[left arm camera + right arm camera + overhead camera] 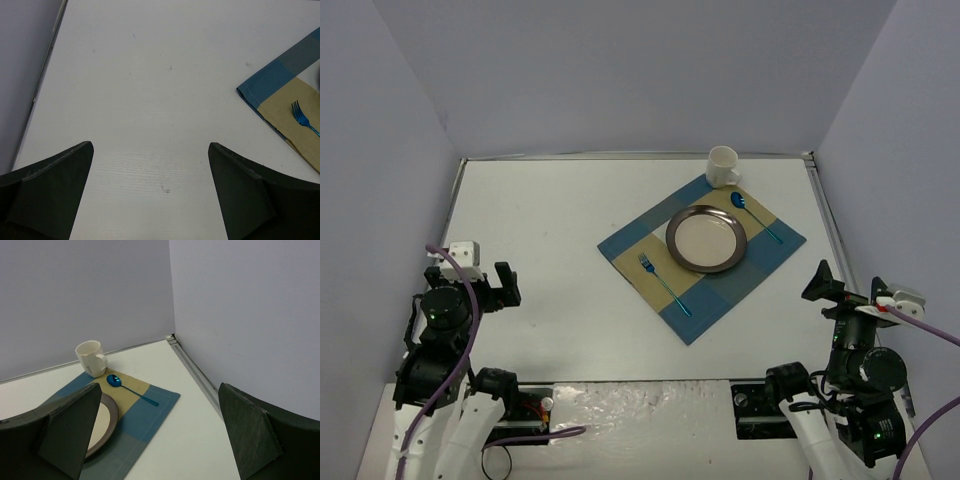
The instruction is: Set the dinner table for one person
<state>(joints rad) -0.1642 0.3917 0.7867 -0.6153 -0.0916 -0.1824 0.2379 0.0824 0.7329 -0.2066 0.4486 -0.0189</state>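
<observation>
Plain lavender-grey walls [620, 70] on three sides, matte, two meeting at a far-right corner [171, 290], thin metal strip [192, 367] along the right wall foot, white table [550, 220] spanning wall to wall, faint specks on top, even diffuse light, soft shadows only

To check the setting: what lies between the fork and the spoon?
The plate lies between the fork and the spoon; the top external view shows it.
</observation>
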